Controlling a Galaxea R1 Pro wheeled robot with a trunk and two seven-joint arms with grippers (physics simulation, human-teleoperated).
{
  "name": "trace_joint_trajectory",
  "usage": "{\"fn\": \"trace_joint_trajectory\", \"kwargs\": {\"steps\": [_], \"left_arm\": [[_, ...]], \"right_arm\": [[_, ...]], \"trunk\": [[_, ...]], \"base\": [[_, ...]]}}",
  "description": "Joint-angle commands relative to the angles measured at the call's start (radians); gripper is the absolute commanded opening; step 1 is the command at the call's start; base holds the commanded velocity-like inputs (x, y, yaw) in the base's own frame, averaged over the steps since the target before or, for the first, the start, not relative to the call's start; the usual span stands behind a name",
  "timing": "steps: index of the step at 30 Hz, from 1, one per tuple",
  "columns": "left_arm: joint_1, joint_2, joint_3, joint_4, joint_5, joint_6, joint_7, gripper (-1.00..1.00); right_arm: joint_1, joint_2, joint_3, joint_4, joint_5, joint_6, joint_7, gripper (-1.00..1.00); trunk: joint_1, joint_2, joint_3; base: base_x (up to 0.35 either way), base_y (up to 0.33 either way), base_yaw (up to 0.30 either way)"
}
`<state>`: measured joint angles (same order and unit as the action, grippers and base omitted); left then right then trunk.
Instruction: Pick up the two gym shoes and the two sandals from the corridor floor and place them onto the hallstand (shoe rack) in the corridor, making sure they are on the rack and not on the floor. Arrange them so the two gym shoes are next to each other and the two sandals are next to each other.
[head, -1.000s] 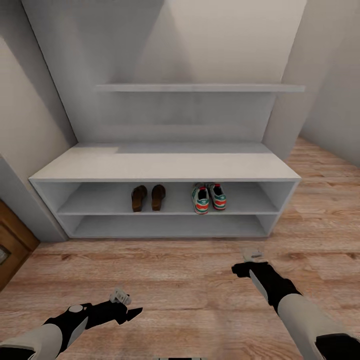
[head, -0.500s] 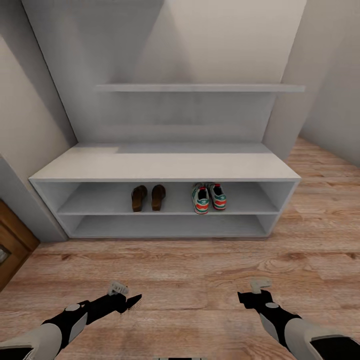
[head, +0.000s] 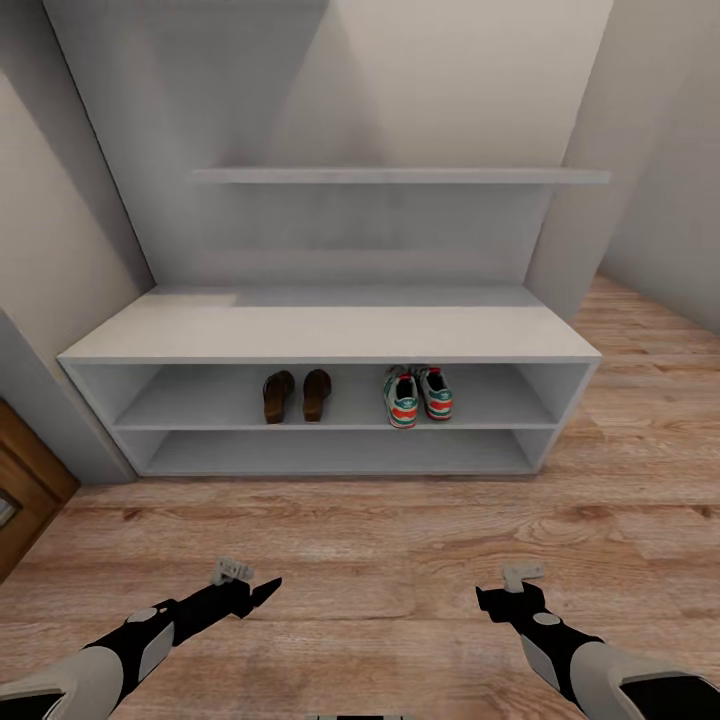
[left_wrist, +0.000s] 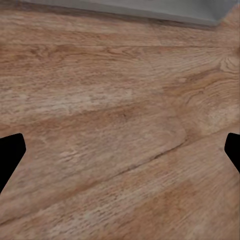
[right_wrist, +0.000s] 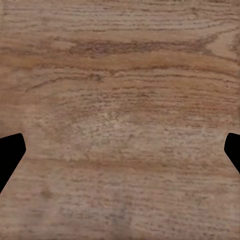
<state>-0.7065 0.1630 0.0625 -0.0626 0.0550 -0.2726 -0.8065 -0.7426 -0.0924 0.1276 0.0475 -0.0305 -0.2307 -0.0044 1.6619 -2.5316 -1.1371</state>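
While both sandals (head: 296, 395) and gym shoes (head: 417, 395) sit paired on the hallstand (head: 330, 335) upper shelf, both grippers (head: 250, 592) (head: 515, 585) hang wide, empty; sneakers appear light, best gripped at heel collars.

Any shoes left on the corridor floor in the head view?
No, the sandals and gym shoes sit on the hallstand's upper shelf.
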Motion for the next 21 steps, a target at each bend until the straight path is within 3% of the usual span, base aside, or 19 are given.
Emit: {"fn": "trace_joint_trajectory", "kwargs": {"steps": [1,21], "left_arm": [[-0.001,0.0,0.006,0.001,0.0,0.0,-0.005,1.0],[-0.001,0.0,0.011,0.001,0.002,0.0,-0.005,1.0]], "right_arm": [[-0.002,0.0,0.007,0.005,-0.003,-0.008,0.0,1.0],[-0.001,0.0,0.008,0.006,-0.003,-0.016,0.0,1.0]], "trunk": [[0.0,0.0,-0.001],[0.0,0.0,-0.001]], "base": [[0.0,0.0,0.0],[0.0,0.0,0.0]]}}
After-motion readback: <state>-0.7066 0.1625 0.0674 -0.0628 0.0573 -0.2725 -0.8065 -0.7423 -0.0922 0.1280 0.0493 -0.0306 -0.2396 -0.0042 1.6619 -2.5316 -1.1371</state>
